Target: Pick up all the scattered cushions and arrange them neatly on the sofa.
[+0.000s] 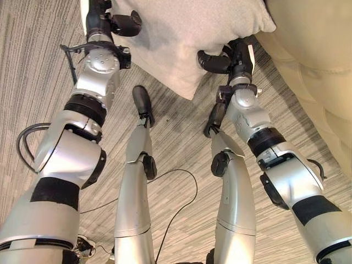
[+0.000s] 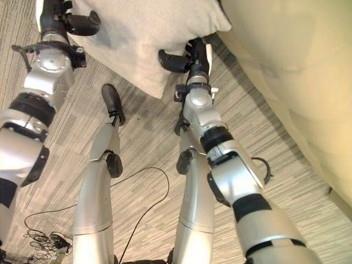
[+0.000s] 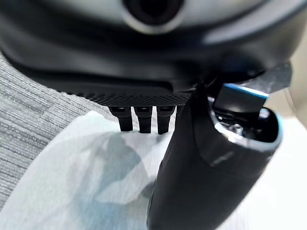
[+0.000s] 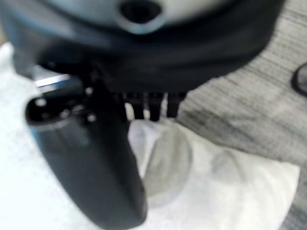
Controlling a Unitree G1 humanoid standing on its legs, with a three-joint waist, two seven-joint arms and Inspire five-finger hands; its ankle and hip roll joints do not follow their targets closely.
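Cushion [image 1: 176, 38] between open left hand [image 1: 118, 23], right hand [image 1: 223, 59].

cushion [image 2: 146, 33] resting on carpet [image 2: 275, 148] | left hand [image 2: 74, 22], right hand [image 2: 184, 58] open at edges | sofa [image 2: 291, 66] beside

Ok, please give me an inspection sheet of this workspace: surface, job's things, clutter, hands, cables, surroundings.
Surface: grey striped carpet.
Job's things: one pale cushion resting on the carpet between both hands, next to the cream sofa.
Clutter: nothing seen but cables.
Hands: left hand is open at the cushion's left edge, thumb over the fabric; right hand is open at its lower right edge in the same way.
Cables: thin black cable loose on the carpet, with a tangle at the lower left.
Surroundings: the sofa fills the right side; no other cushion in view.
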